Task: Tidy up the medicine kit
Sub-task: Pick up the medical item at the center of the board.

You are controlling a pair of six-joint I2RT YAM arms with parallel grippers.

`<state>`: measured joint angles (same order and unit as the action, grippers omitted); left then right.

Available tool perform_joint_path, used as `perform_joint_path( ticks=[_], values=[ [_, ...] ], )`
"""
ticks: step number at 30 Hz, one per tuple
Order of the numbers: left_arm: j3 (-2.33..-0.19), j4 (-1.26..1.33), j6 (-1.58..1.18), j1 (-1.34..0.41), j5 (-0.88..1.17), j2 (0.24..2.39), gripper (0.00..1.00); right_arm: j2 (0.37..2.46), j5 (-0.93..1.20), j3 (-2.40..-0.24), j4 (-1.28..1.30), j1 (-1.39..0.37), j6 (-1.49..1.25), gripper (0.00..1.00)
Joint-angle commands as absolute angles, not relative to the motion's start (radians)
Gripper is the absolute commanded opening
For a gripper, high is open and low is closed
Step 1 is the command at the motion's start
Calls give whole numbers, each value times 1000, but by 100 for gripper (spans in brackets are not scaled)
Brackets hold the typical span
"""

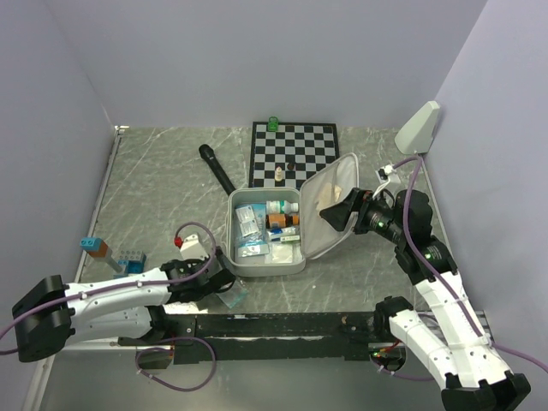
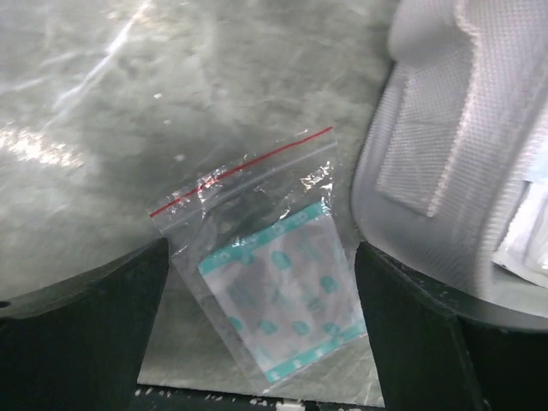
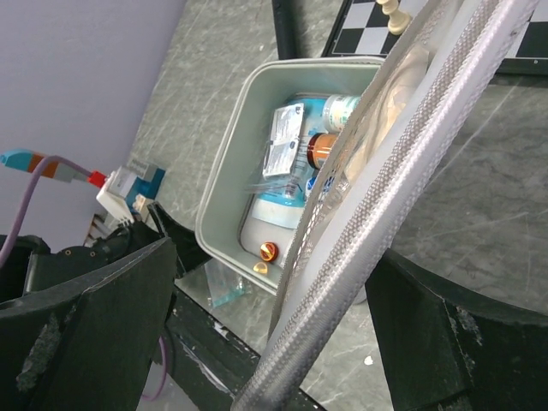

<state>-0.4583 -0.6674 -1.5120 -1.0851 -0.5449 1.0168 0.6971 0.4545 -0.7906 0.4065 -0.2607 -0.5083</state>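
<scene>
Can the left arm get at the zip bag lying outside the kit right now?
Probably yes: the left gripper hangs over the zip bag with jaws open, nothing covering it; the medicine kit sits close beside.

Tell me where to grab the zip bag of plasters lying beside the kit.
Take the zip bag by its crinkled clear end near the red seal, coming straight down with the left gripper. It lies flat on the table, and that empty end looks likeliest to bunch up when pinched.

The raised lid (image 1: pixel 322 236) walls off the medicine kit's (image 1: pixel 231 241) right side.
</scene>
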Motion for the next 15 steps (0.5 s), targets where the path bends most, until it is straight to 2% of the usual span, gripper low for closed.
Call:
perform_joint_path(
  ticks=[1, 9, 13, 15],
  values=[
    [-397, -548, -1453, -1078, -459, 1048, 91, 672, 465, -799, 382, -256, -509, 95],
    [-423, -551, -1442, -1078, -332, 1319, 58, 670, 456, -808, 391, -259, -506, 95],
    [-396, -526, -1451, -1078, -296, 1307, 31, 655, 443, -805, 397, -258, -500, 95],
    [-393, -541, -1465, -1078, -314, 1257, 14, 650, 440, -801, 394, -258, -502, 95]
  ],
)
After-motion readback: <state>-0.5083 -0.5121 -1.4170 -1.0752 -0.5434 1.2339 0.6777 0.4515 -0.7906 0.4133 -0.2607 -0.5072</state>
